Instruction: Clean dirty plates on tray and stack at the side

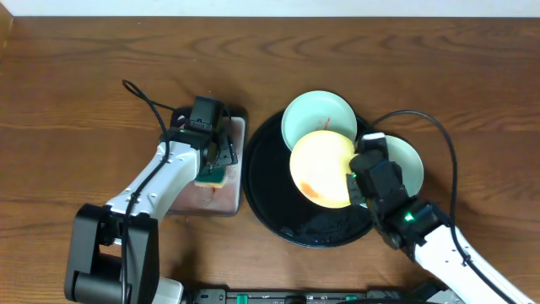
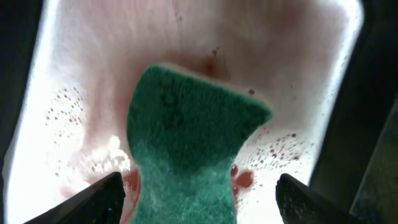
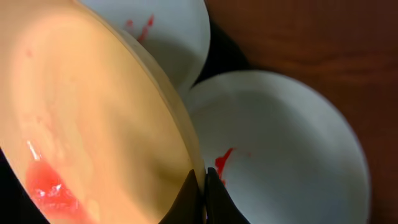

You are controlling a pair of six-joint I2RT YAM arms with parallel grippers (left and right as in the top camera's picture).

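I hold the yellow plate (image 1: 319,160) by its rim, clenched in the right jaws; the left jaws seemingly grasp the sponge (image 2: 186,137). Next, the sponge must meet the smear (image 3: 46,186).

A small rectangular tray (image 1: 236,160) (image 2: 93,68) is set on a brown wooden table (image 1: 67,101). Its pale pinkish floor is seen to be wet and speckled with red drops. A green sponge (image 1: 213,178) (image 2: 186,137) is seen over that floor, pinched narrow at its near end.
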